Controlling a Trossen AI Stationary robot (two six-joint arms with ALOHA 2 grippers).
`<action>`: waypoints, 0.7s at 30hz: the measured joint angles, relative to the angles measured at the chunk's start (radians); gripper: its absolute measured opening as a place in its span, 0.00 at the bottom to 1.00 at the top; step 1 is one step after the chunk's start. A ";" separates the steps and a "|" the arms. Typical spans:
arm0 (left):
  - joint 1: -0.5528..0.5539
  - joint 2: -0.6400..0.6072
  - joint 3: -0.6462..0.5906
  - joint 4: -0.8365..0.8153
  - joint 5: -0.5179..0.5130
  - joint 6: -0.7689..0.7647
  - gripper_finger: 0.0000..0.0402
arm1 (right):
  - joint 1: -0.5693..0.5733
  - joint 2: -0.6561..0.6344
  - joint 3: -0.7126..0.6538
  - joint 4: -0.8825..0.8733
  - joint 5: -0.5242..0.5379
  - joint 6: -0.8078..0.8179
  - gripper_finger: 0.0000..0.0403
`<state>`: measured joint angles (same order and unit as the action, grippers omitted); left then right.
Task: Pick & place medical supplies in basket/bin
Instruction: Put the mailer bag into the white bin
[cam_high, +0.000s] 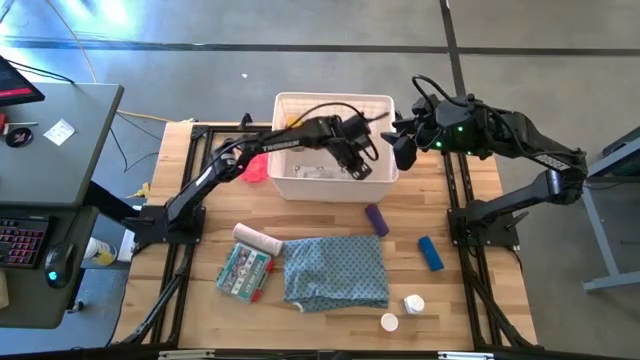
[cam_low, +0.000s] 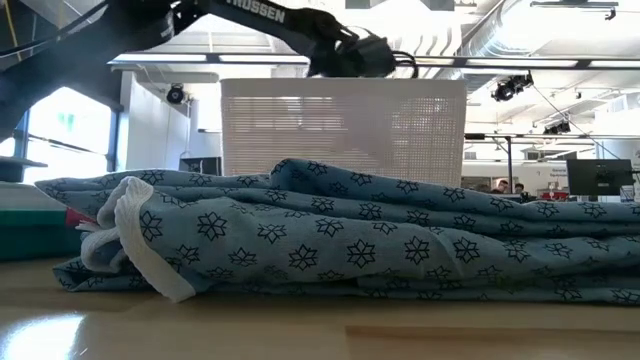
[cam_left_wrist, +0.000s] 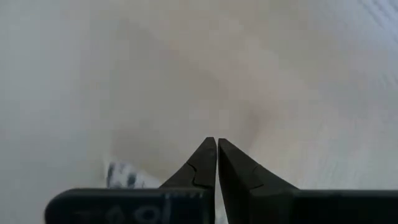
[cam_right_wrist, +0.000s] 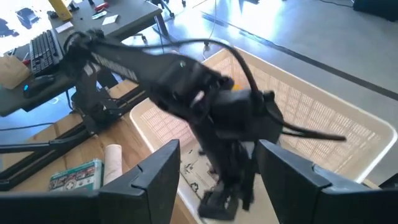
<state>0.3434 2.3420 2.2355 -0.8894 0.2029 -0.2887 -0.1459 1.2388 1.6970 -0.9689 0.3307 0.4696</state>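
The dark left arm reaches into the white latticed plastic basket (cam_high: 335, 103) and covers much of its floor, so the pale items lying there cannot be told apart. In the left wrist view the basket's inside is a pale blur; only the closed dark fingers (cam_left_wrist: 205, 167) and a scrap of printed packet (cam_left_wrist: 124, 175) read. From worktop height, the blue-grey patterned cloth (cam_low: 350, 240) hides the basket's lower wall and nearly everything behind it. A teal box (cam_low: 35, 228) is cut off at the edge.

Left gripper (cam_high: 358, 165) inside basket (cam_high: 290, 185)
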 joint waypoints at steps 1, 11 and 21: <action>-0.005 0.004 0.000 -0.019 0.000 0.005 0.13 | 0.000 0.000 0.000 0.000 0.000 0.002 0.51; -0.018 0.062 -0.001 -0.136 -0.068 0.052 0.13 | 0.000 0.000 0.000 0.000 -0.004 0.013 0.51; 0.003 0.072 -0.001 -0.285 -0.054 0.038 0.13 | 0.000 0.000 0.000 -0.023 0.000 0.028 0.51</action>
<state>0.3469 2.4138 2.2349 -1.1740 0.1486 -0.2506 -0.1459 1.2388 1.6970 -0.9918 0.3305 0.4976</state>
